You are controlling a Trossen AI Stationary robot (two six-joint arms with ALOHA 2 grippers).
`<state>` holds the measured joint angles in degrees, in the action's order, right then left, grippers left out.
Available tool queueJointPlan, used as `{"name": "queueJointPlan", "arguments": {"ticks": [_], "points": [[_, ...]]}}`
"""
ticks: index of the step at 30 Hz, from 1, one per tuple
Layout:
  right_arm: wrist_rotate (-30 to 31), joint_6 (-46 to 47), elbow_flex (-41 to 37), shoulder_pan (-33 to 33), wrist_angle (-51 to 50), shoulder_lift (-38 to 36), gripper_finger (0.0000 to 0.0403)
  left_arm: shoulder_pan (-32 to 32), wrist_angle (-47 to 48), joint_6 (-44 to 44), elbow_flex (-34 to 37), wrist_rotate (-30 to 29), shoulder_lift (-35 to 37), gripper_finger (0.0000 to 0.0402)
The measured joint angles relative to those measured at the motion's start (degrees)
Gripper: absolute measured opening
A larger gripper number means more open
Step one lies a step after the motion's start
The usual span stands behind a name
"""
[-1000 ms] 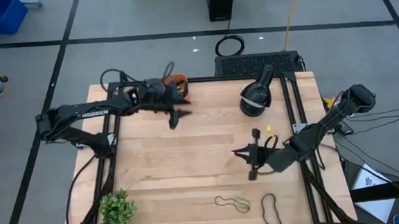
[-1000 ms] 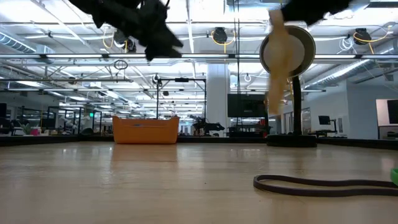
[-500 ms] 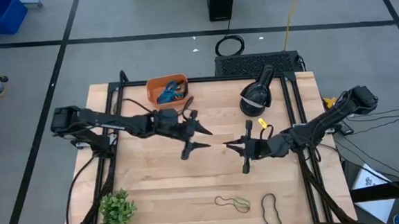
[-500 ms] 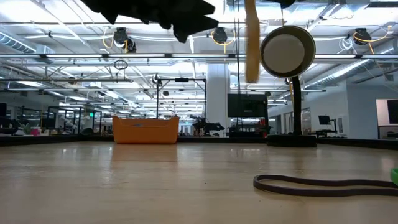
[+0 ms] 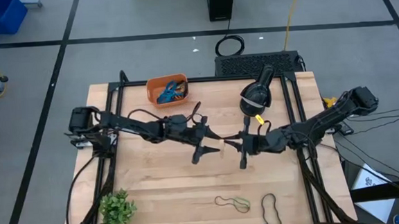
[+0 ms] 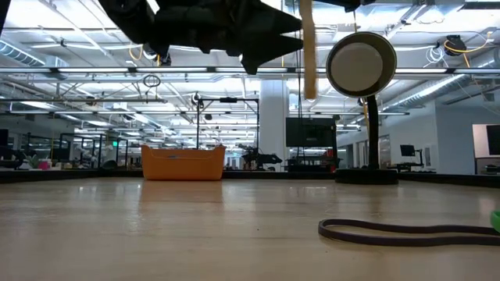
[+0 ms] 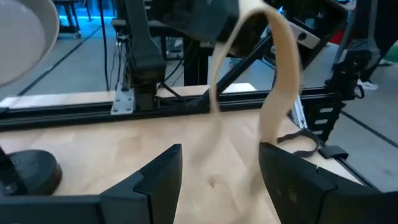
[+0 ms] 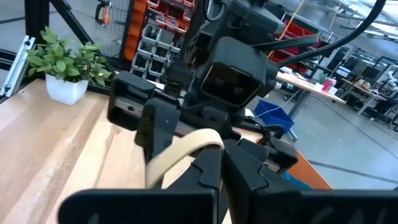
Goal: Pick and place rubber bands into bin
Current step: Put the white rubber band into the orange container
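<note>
**Two grippers meeting at table centre over a tan rubber band**

The right gripper (image 5: pixel 241 143), raised above the middle of the table (image 5: pixel 155 184), has its jaws clenched on a tan rubber band (image 7: pixel 273 93), which hangs down as a long loop. The left gripper (image 5: pixel 205 143) faces it from the 9 o'clock side, jaws part open, with the hanging loop between its 2 fingers (image 7: pixel 155 180) in the left wrist view; whether they touch the loop cannot be told. The bin (image 5: pixel 168 90) sits at the table's far edge, toward 11 o'clock from the grippers, and holds blue and orange bands. More rubber bands (image 5: pixel 233 204) lie flat near the table's front edge, toward 6 o'clock. A black desk lamp on a round base stands at 1 o'clock, and a small potted plant (image 5: pixel 115 211) at 8 o'clock near the front left corner.
</note>
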<state>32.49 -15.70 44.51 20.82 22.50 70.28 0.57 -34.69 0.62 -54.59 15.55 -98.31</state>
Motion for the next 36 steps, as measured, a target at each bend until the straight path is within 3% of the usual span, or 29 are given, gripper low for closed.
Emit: {"name": "queueJointPlan", "arguments": {"ticks": [5,11,20,24,32,36], "points": [[-0.49,0.0,0.0,-1.08,0.13,0.0,0.0,0.2,-0.97,-0.98,0.0,-1.63,-0.08,0.0218],[-7.47,1.31,0.0,-4.01,1.66,0.78,0.0,0.31,-4.5,-1.2,-0.04,-1.05,0.01,0.0218],[-7.23,0.04,0.0,-4.35,2.94,2.65,0.0,0.29,-4.08,-0.91,-0.04,-2.54,-0.01,0.0213],[-7.2,0.02,0.0,-4.35,2.95,2.64,0.0,0.14,-4.06,-0.87,-0.04,-2.58,-0.01,0.017],[-7.2,0.41,0.0,-4.35,2.07,2.64,0.0,-0.6,-4.37,-0.8,-0.04,-2.6,-0.01,0.0018],[-7.17,1.93,0.0,-4.26,1.65,2.64,0.0012,-1.02,-4.42,-0.8,-0.04,-2.66,-0.01,0.0013]]}}
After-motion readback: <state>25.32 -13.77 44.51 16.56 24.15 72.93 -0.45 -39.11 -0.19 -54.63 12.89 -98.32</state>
